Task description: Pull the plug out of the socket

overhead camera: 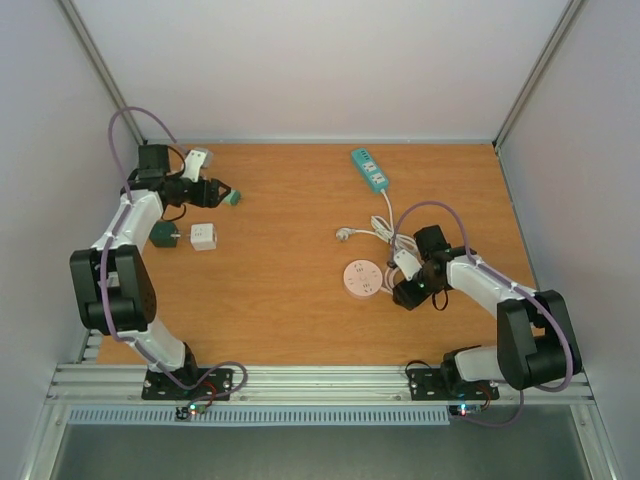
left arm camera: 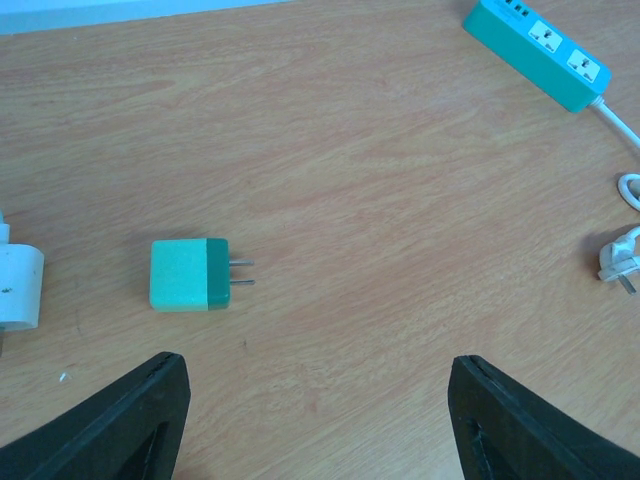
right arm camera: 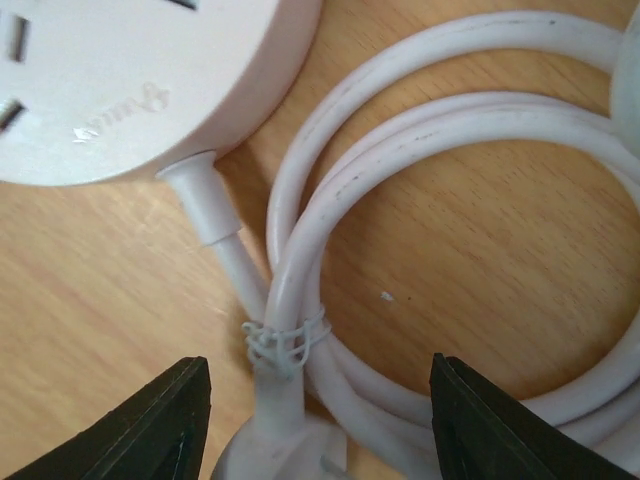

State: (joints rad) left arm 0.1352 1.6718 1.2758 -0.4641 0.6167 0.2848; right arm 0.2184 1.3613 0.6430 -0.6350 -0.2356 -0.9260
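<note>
Plug (left arm camera: 190, 275): flat on the table (left arm camera: 380, 200), in no socket, bare prongs pointing to 3 o'clock; it lies just beyond the left jaws, at 11 o'clock from their gap, untouched.
Left jaws: wide apart, holding nothing.
Right jaws: partly apart, gripping nothing, one finger on each side of the tied white cable (right arm camera: 330, 180).
Round socket (right arm camera: 100, 80): at 11 o'clock from the right jaws, just beside the cable coil.
Power strip (left arm camera: 540, 45): well beyond the left jaws, at 1 o'clock.
</note>
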